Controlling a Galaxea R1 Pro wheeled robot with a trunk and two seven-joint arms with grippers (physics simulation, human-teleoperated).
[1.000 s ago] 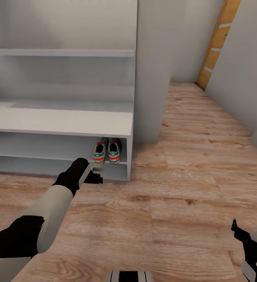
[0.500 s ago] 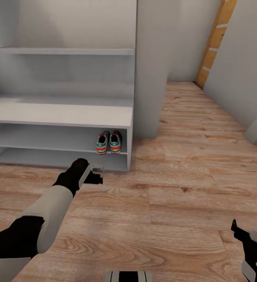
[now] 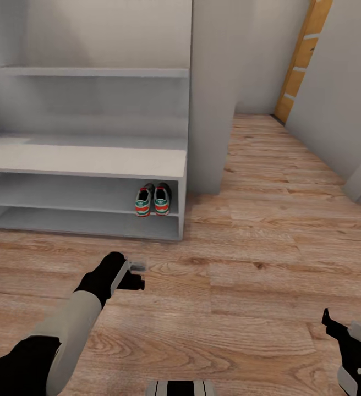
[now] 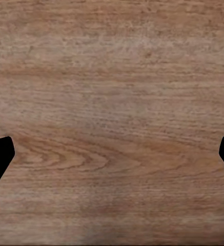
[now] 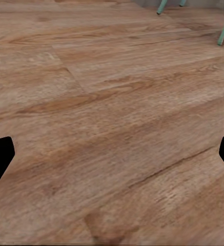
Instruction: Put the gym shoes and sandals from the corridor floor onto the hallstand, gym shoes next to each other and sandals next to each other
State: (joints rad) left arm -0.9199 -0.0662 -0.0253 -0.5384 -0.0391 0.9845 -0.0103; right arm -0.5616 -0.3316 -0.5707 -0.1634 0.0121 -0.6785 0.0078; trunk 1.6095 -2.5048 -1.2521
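- Green, orange-red and white lace-up gym shoes (image 3: 152, 200) sit paired on the pale grey hallstand (image 3: 87, 162) shelf.
- Left gripper (image 3: 138, 274) and right gripper (image 3: 330, 320): jaws wide, empty.
- Next, I'd say, find the sandals.

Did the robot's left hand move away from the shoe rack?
Yes. The left gripper was right at the rack's bottom front edge near the gym shoes; now bare floor lies between them, so it pulled back.

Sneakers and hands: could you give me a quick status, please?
Both hands, left and right, open, empty. Sneakers side by side on rack shelf. Floor ahead bare.
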